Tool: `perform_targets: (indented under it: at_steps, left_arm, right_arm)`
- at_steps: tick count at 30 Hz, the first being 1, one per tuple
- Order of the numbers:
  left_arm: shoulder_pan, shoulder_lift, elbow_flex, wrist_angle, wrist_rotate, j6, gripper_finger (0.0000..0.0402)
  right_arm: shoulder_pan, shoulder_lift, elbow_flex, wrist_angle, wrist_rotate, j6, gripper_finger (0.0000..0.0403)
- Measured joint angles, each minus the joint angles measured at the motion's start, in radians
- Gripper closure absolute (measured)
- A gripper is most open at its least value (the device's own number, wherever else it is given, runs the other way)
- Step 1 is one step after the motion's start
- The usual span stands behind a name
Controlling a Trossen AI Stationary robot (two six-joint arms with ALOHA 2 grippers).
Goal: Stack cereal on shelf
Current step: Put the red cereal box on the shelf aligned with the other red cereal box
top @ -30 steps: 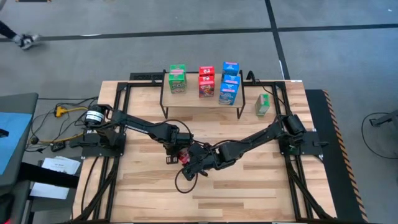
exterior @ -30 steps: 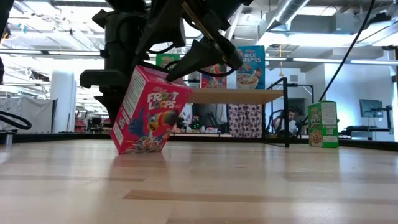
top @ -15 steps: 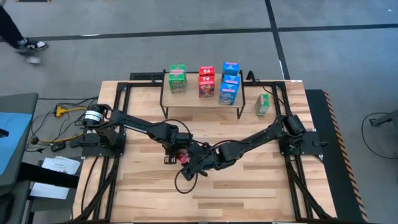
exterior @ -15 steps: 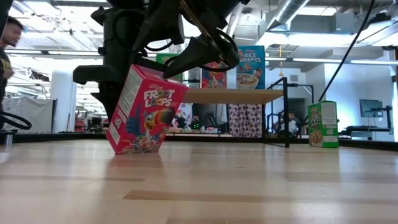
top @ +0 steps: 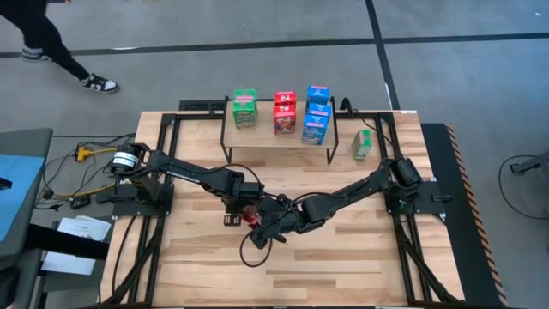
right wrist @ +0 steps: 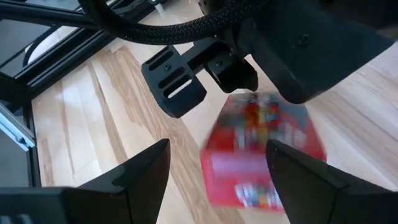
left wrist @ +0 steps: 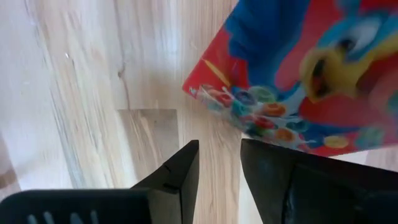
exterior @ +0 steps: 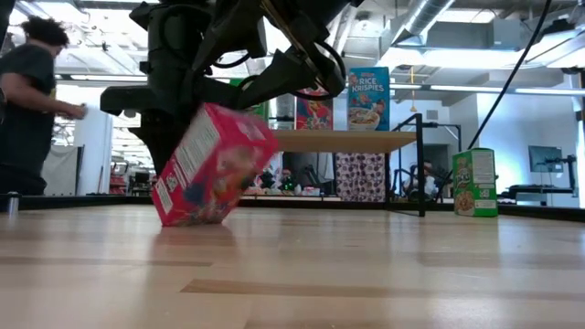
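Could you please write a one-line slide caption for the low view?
A red cereal box tilts on the tabletop beneath both dark arms, with the shelf behind.

A large light wooden slatted tabletop [top: 343, 257] fills the middle of the high view, edged by a black metal frame [top: 433, 215]. At the upper left of that view a person in dark trousers and black-and-white sneakers [top: 64, 47] crosses the grey floor — in the low view, a person in a dark shirt [exterior: 32, 110] stands at the left edge. At far left, orange-tipped cables [top: 81, 154] trail beside a blue-topped cart [top: 13, 193] — white papers [top: 81, 233] lie just below.
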Motion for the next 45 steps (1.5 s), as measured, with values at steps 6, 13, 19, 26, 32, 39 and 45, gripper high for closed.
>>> perform_targets:
  at_steps: [6, 13, 19, 26, 32, 39, 45]
  left_arm:
    - [-0.001, 0.0, 0.0, 0.004, 0.007, -0.003, 0.0294]
    - [-0.004, -0.014, 0.011, 0.024, 0.006, 0.003, 0.0294]
    - [-0.004, -0.081, 0.015, 0.012, 0.007, 0.003, 0.0294]
    - [-0.022, -0.123, 0.015, 0.101, 0.045, -0.01, 0.0294]
    - [-0.046, -0.102, 0.011, 0.148, 0.043, -0.011, 0.0294]
    - [-0.048, -0.101, 0.011, 0.159, 0.013, -0.04, 0.0294]
    - [-0.048, -0.101, 0.011, 0.157, 0.0, -0.051, 0.0294]
  right_arm:
    - [0.001, 0.0, 0.0, -0.017, -0.003, 0.0, 0.0113]
    - [0.017, -0.036, -0.003, -0.121, -0.045, -0.048, 0.0113]
    - [0.058, -0.079, 0.0, -0.253, -0.071, -0.285, 0.0113]
    - [0.079, -0.086, -0.057, -0.324, -0.082, -0.555, 0.0113]
    - [0.079, -0.085, -0.147, -0.215, -0.079, -0.717, 0.0113]
    - [0.079, -0.085, -0.202, -0.118, -0.079, -0.833, 0.0113]
    - [0.079, -0.05, -0.21, -0.085, -0.08, -0.921, 0.0113]
